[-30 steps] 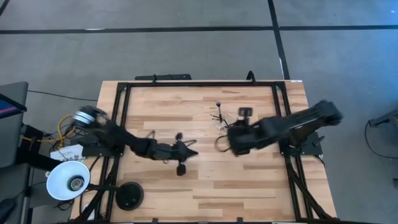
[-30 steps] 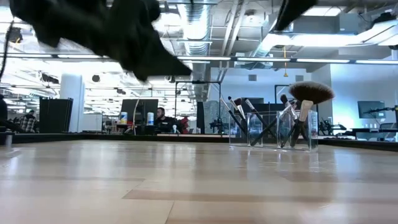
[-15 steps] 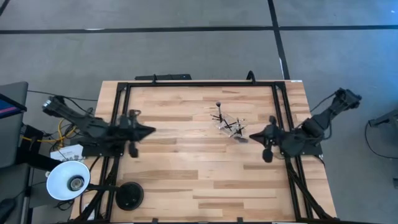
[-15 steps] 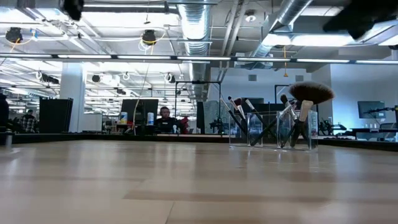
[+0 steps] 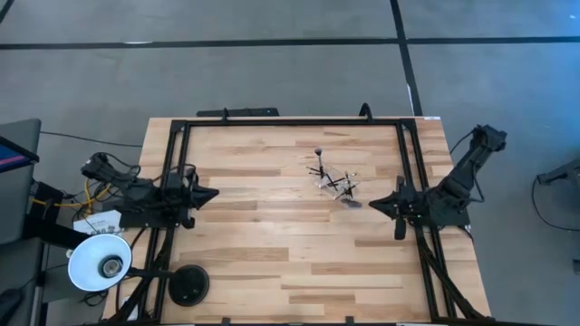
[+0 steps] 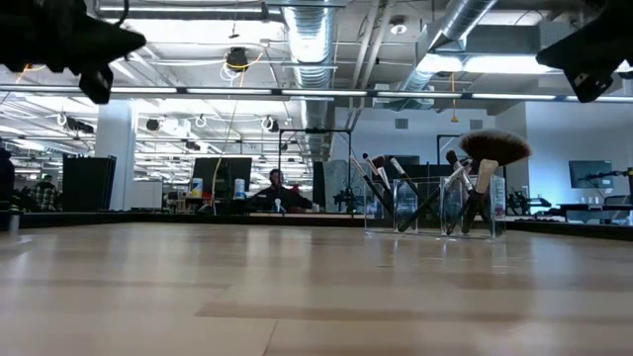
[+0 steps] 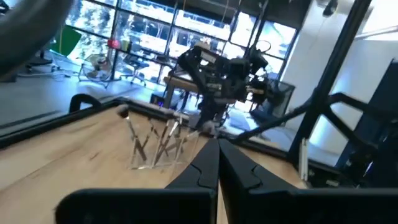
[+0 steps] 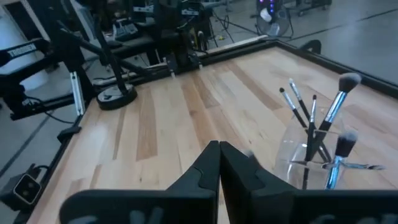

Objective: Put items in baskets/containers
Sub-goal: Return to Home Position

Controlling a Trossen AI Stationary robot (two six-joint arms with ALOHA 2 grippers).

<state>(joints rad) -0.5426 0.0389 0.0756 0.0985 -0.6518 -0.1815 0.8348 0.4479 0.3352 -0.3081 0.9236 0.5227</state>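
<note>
Table (image 5: 272,263): pale wood planks, matte, with a black metal frame (image 5: 290,122) round it. Room beyond: open office, silver ceiling ducts (image 6: 312,40), a person (image 6: 275,188) at monitors. Clear organizer (image 6: 430,208) stands right of table centre, glassy and nearly colourless. Slim dark-handled brushes (image 5: 328,177) splay upright in it; one has a broad fluffy head (image 6: 495,148). Left gripper (image 5: 214,193) at left edge, right gripper (image 5: 372,205) near the organizer; both finger pairs pressed together, holding nothing

~9 brushes (image 6: 494,148), 1 clear cup (image 6: 407,204)
</note>
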